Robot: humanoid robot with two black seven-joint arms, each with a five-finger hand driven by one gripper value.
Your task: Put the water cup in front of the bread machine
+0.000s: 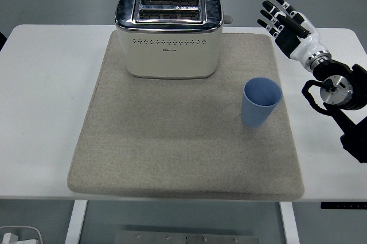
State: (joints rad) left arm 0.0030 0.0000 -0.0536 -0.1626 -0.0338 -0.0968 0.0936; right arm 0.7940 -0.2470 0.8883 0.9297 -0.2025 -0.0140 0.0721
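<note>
A blue water cup point(261, 102) stands upright on the right part of a beige mat point(183, 141). A cream toaster with a chrome top point(168, 33) sits at the mat's far edge, its front face toward me. My right hand point(284, 19) hovers above the table's far right, beyond and to the right of the cup, fingers spread and holding nothing. It is well apart from the cup. The left arm does not show.
The white table point(40, 106) extends bare to the left and right of the mat. The mat in front of the toaster holds nothing. The table's near edge runs along the bottom, with floor fittings below it.
</note>
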